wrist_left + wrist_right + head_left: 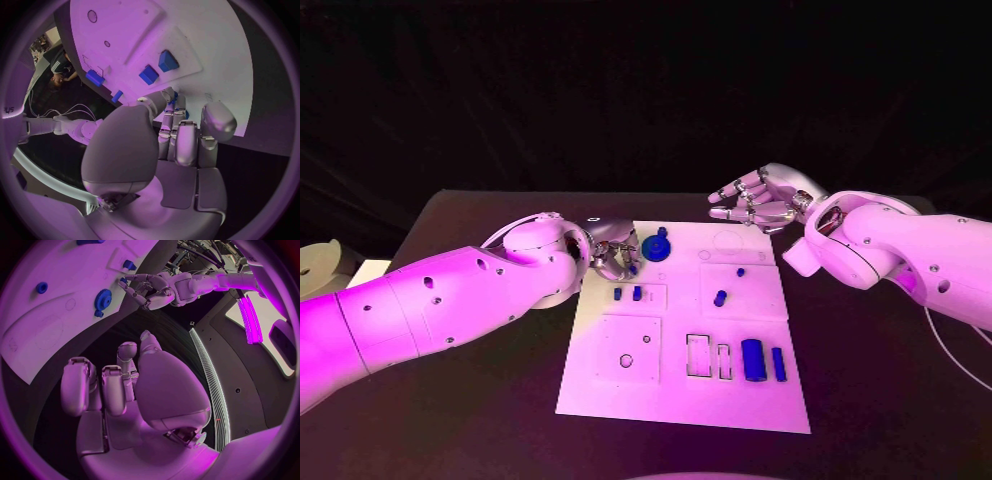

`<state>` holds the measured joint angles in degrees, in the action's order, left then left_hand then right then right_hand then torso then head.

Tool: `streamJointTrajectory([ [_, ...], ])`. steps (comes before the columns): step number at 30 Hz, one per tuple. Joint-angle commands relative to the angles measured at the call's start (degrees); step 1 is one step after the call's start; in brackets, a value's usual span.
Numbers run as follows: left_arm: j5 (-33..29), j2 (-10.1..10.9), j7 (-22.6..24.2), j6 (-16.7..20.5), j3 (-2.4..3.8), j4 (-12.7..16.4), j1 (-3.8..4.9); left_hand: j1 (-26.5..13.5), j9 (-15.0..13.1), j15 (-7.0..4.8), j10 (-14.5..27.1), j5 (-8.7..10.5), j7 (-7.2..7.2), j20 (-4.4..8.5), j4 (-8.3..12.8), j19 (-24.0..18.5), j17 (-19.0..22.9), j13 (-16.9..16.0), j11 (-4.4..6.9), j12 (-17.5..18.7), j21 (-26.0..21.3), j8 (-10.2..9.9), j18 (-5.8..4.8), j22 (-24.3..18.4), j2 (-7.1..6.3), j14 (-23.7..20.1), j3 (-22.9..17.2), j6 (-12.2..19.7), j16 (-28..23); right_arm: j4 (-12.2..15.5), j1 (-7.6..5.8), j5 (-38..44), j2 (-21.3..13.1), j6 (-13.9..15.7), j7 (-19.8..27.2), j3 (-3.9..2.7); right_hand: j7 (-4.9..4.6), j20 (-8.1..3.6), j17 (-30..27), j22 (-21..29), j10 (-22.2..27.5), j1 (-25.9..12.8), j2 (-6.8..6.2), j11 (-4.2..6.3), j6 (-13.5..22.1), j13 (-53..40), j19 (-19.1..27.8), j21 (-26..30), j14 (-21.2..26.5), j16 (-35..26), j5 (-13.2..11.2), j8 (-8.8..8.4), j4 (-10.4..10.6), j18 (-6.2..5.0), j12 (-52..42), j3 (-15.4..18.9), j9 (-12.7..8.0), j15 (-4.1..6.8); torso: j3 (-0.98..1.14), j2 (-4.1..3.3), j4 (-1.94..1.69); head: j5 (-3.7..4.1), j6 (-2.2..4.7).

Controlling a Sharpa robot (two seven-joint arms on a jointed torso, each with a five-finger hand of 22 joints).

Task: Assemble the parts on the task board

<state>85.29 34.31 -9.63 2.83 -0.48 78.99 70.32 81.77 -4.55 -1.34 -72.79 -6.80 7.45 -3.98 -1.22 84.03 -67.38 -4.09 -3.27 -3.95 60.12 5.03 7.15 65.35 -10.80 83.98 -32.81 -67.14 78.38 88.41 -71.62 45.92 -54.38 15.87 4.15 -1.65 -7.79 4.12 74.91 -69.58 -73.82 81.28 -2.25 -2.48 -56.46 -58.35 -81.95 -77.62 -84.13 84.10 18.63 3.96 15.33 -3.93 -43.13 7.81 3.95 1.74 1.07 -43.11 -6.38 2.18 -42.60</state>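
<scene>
Head view: the flat white task board [678, 395] lies on the black counter [877, 390], small blue parts [762, 359] scattered over it. The left robot hand [610, 252] crouches at a blue gear [656, 245]; its grip is closed on a small blue part. The right robot hand [759, 198] hovers behind the board, curled, empty.

In the head view, the left robot hand [609, 250] has its fingers in view, and its fingertips pinch a small blue part. The task board [187, 30] runs past the left wrist picture's rim. The small blue pegs [626, 294] are plain to see on the board.
</scene>
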Motion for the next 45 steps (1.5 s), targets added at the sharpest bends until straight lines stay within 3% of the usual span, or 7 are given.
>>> streamJointTrajectory([
  [1, -0.2, -0.2, 0.0, -1.6, -0.09, -0.1, -0.11, -0.8, 0.1, -0.08, 0.1, 0.24, 0.16, -0.06, 0.1, 0.6, 0.1, 0.0, -0.33, 0.4, -0.2, -0.6, -0.97, -0.2, -0.22, 2.0, 0.5, -0.1, 0.3, 0.0, 0.04, 0.2, 0.1, -0.8, 0.5, 0.00, 0.10, -0.05, 8.6, 0.0, 0.2, 0.1, 0.33, -0.05, -0.4, 0.0, 0.2, 0.3, -4.3, -0.2, 0.4, 0.35, -0.3, -0.37, -0.2, 0.0, 0.1, 0.07, 0.00, 0.01, 0.02, 0.02, -0.05],
  [11, -1.0, -0.4, -0.3, -1.3, -0.14, -0.8, -0.11, -3.1, 1.0, 1.32, 5.2, 0.19, 2.05, -0.99, -0.2, 0.3, 1.5, 0.5, -2.15, 0.6, -1.7, -1.6, -0.93, -1.2, -1.94, 1.6, 1.8, 6.2, -0.2, 0.0, 0.04, 0.2, 0.1, -0.8, 0.5, 0.00, 0.10, -0.05, 8.6, 0.0, 0.2, 0.1, 0.33, -0.05, -0.4, 0.0, 0.2, 0.3, -4.3, -0.2, 0.4, 0.35, -0.3, -0.37, -0.2, 0.0, 0.1, 0.07, -0.01, 0.00, 0.00, 0.05, -0.04],
  [29, -1.2, 0.0, -0.5, -0.7, -0.19, -0.9, -0.11, -2.9, 0.9, 1.63, 6.8, 0.16, 2.35, -1.33, 0.2, 0.2, 2.2, 0.5, -2.53, 0.5, -2.3, -1.5, -0.82, -1.6, -2.18, 1.4, 2.3, 7.1, -0.5, -0.3, 0.04, 0.5, -0.1, -0.8, 0.1, 0.00, 0.10, -0.06, 8.3, 0.3, 0.4, 0.1, 0.47, -0.06, -0.4, 0.4, 0.4, 0.5, -4.2, -0.5, 0.3, 0.35, -0.3, -0.43, 0.3, 0.1, 0.1, 0.07, -0.01, -0.01, 0.04, 0.16, -0.10],
  [37, -2.2, 2.1, 0.0, 1.8, -0.15, -0.3, -0.08, -2.3, 0.9, 2.10, 11.2, 0.08, 2.59, -1.85, 1.0, 0.1, 3.0, 0.5, -3.13, 0.5, -3.1, -1.5, -0.66, -2.1, -2.33, 1.2, 4.1, 10.0, -0.7, -1.6, 0.04, 5.5, -0.5, -2.3, -2.1, 0.00, -0.06, -0.04, 6.5, 2.9, 7.3, 2.5, 1.39, -0.17, -0.8, 11.5, 1.5, 2.4, -3.7, -2.4, 0.0, 0.52, -1.0, -0.96, 15.0, -0.1, 0.2, 0.02, 0.00, 0.03, -0.08, 0.34, -0.09],
  [41, -6.3, 3.7, 1.9, 6.1, 0.02, -0.2, 0.09, -1.7, 0.8, 2.25, 12.5, -0.22, 2.70, -2.03, 1.2, 0.1, 3.5, 0.5, -3.29, 0.3, -3.3, -1.3, -0.61, -2.3, -1.67, 1.1, 5.0, 10.1, -0.8, -2.0, 0.04, 12.6, -0.8, -3.1, -3.6, 0.00, -0.93, 0.07, 4.7, 4.5, 9.3, 6.8, 1.93, -0.67, -2.6, 21.1, 1.9, 3.6, -3.4, -4.3, -3.0, 0.74, -1.9, -1.24, 24.4, -2.2, 0.1, -0.63, 0.05, 0.07, -0.05, 0.31, 0.03],
  [43, -12.7, 4.7, 4.3, 9.7, 0.08, -0.4, 0.26, -1.9, 0.7, 2.26, 11.3, -0.36, 2.85, -2.10, 0.9, 0.0, 3.4, 0.3, -3.24, -0.3, -3.5, -1.0, -0.57, -2.4, -1.10, 1.2, 5.0, 9.2, -0.7, -1.8, 0.05, 17.9, -1.0, -3.5, -4.5, 0.00, -0.16, 0.23, 4.5, 4.6, 10.5, 8.9, 1.74, -0.87, -4.1, 24.2, 1.8, 3.7, -3.4, -4.5, -3.2, 1.23, -2.6, -1.26, 27.4, -3.3, 0.3, -0.39, 0.04, 0.09, 0.02, 0.30, 0.14],
  [45, -23.0, 5.7, 7.7, 13.6, 0.11, -0.4, 0.39, -2.1, 0.5, 2.14, 9.3, -0.38, 2.86, -2.14, 0.5, -1.5, 7.5, 0.1, -3.06, -1.2, -8.7, -0.3, 0.40, -6.3, -0.45, -0.1, 4.6, 7.5, -2.9, -1.4, 0.08, 24.0, -1.2, -3.8, -5.7, -0.01, -0.15, 0.30, 4.5, 4.5, 10.1, 10.3, 1.31, -0.96, -5.2, 28.5, 1.6, 3.6, -3.5, -4.5, -3.8, 1.26, -2.8, -1.22, 30.6, -4.5, 0.3, -0.49, 0.09, 0.09, 0.03, 0.42, 0.22],
])
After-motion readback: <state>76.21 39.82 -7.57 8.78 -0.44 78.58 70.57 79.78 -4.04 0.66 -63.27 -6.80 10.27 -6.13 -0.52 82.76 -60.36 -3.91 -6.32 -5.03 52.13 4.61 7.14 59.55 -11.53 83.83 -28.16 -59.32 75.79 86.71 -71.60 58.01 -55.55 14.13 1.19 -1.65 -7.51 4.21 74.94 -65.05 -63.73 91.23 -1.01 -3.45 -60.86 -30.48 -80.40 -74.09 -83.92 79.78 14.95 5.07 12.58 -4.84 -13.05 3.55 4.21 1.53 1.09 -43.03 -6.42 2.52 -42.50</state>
